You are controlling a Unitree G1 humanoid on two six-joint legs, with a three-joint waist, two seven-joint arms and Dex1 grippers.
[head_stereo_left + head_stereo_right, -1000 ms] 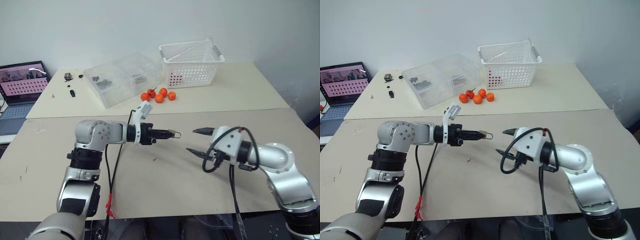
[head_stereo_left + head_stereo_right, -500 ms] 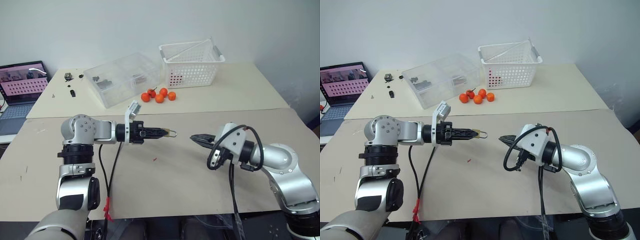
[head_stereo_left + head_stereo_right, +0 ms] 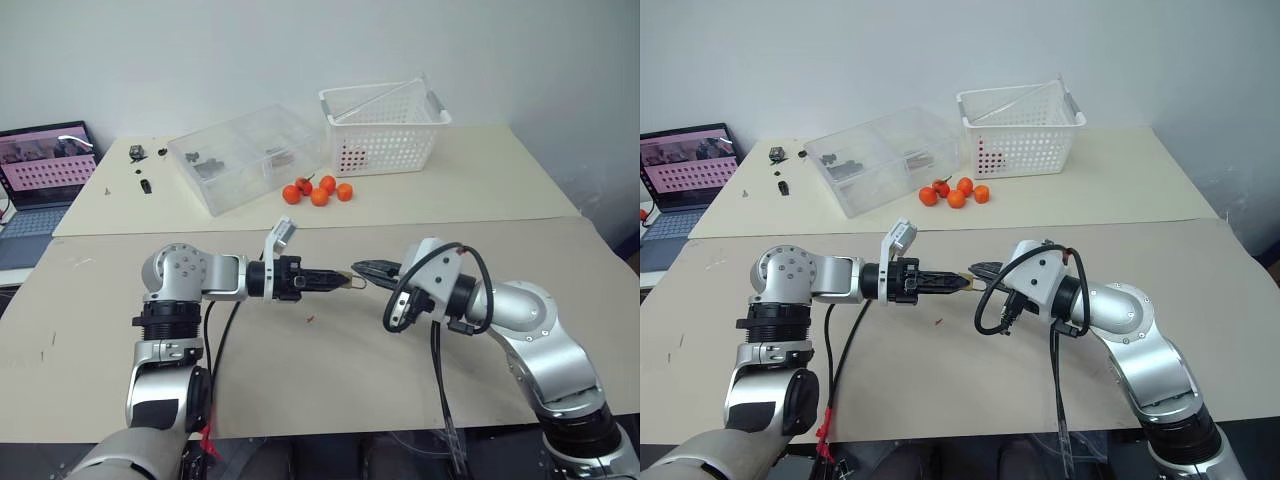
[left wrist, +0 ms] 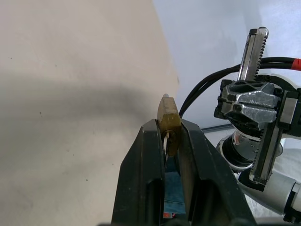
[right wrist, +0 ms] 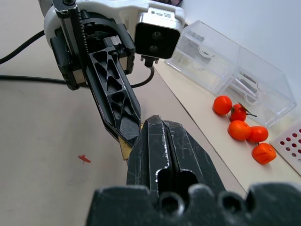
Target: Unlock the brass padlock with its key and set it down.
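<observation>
Left eye view showed the left gripper (image 3: 343,281) reaching level toward three o'clock over the middle of the brown table (image 3: 90,330), its fingers narrowed on the brass padlock (image 3: 355,281), which was held in the air at their tips. From the left wrist view the brass body (image 4: 168,117) sat pinched between the two black fingers (image 4: 143,174), with a silvery bit of metal just below it; whether that was the shackle or a key I could not tell.

What had changed was the right gripper (image 3: 366,267). A second earlier it stood well apart at three o'clock of the lock with its fingers spread wide; by this moment they had closed fully together and the arm had swung in toward nine o'clock, so that its tips lay just beside the padlock. The right wrist view had the pressed-together fingers (image 5: 167,150) right against the left gripper's tip, a sliver of brass (image 5: 125,148) showing between them. Nothing could be seen clamped in the right fingers.

I judged this as the approach to the key or the lock's end, with the unlocking itself not yet done. Contact could not be confirmed. The orange-red fruits (image 3: 318,192), clear box (image 3: 245,155) and white basket (image 3: 383,126) lay far off at twelve o'clock.
</observation>
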